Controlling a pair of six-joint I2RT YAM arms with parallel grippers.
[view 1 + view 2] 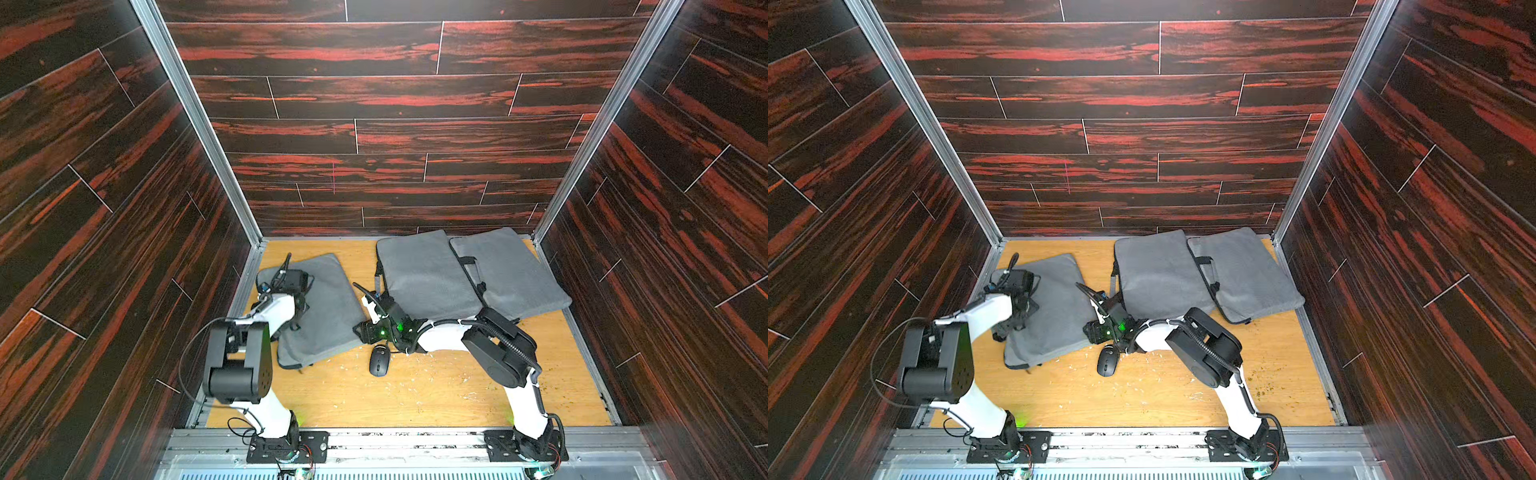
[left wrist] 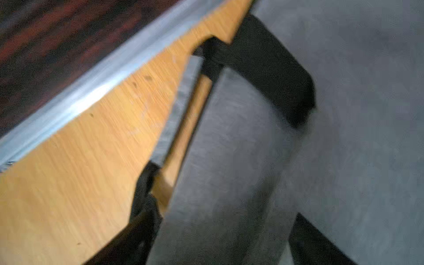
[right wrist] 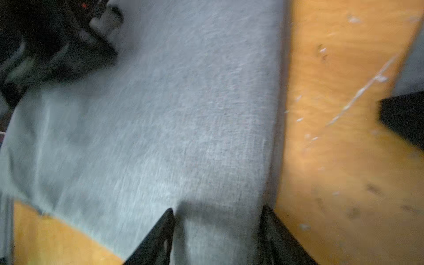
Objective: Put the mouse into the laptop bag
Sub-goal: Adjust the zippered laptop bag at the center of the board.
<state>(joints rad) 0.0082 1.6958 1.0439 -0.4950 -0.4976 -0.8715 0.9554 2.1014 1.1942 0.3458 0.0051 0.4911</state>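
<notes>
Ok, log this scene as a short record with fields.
mouse: black, on the table, outside every bag, near the left bag's front corner
left bag: gray, lying flat
middle bag: gray, overlapping the right bag
left gripper: open over the left bag
right gripper: jaws apart astride the left bag's edge; grip unclear

The mouse (image 1: 379, 360) lies on the table (image 1: 436, 395), just right of one laptop bag (image 1: 328, 307), before two other bags (image 1: 424, 274).
</notes>
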